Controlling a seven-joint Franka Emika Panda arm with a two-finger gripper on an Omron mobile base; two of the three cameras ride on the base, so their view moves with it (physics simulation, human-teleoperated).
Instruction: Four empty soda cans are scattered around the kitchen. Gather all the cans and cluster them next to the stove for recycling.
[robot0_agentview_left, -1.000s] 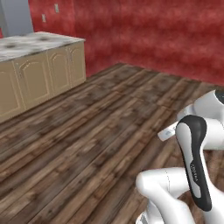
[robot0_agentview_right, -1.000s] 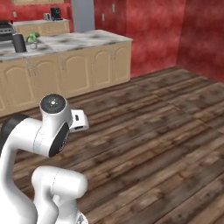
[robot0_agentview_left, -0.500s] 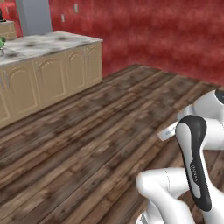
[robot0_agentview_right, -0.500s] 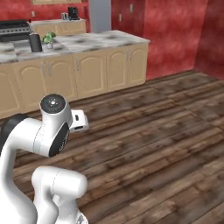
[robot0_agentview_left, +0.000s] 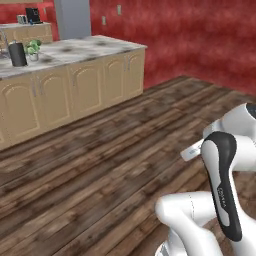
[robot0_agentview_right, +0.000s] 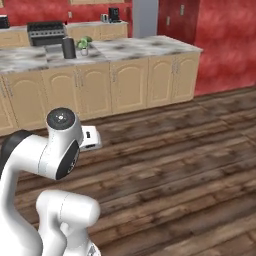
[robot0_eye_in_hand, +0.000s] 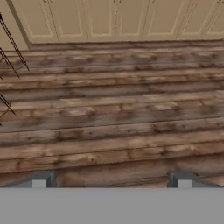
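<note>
Claw (robot0_eye_in_hand: 111, 181) held wide open and empty over the wooden floor (robot0_eye_in_hand: 113, 118), its fingertips (robot0_eye_in_hand: 40, 180) well apart in the hand view. The whole scene has shifted since a second ago as the base turned, bringing more of the marble-topped counter (robot0_agentview_right: 145, 50) and its pale cabinet doors (robot0_agentview_left: 90, 90) into sight. On it, a dark canister (robot0_agentview_right: 68, 48) beside a small green plant (robot0_agentview_right: 84, 44), and beyond them the stove (robot0_agentview_right: 46, 33) by the far red wall. No soda cans can be made out.
</note>
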